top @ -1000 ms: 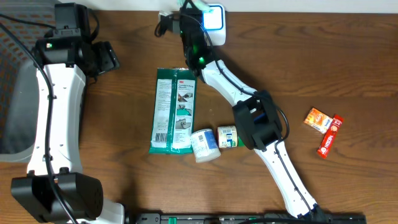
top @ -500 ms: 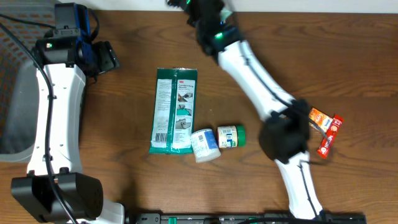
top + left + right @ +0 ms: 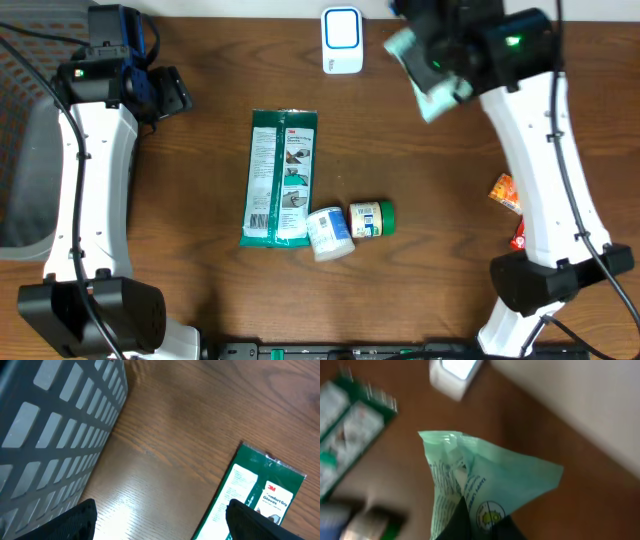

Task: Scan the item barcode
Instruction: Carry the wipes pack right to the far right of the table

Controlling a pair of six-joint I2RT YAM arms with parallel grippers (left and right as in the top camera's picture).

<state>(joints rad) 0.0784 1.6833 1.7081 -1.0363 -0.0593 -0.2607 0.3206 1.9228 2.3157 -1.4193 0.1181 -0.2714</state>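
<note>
Right gripper (image 3: pixel 470 522) clamps green packet (image 3: pixel 485 477) by one end; its long axis runs away from the grip, above wooden table (image 3: pixel 200 280); left gripper (image 3: pixel 162 522) spread

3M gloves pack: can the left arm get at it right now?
Probably yes. The left gripper is open and empty, and only table lies between it and the 3M gloves pack.
</note>
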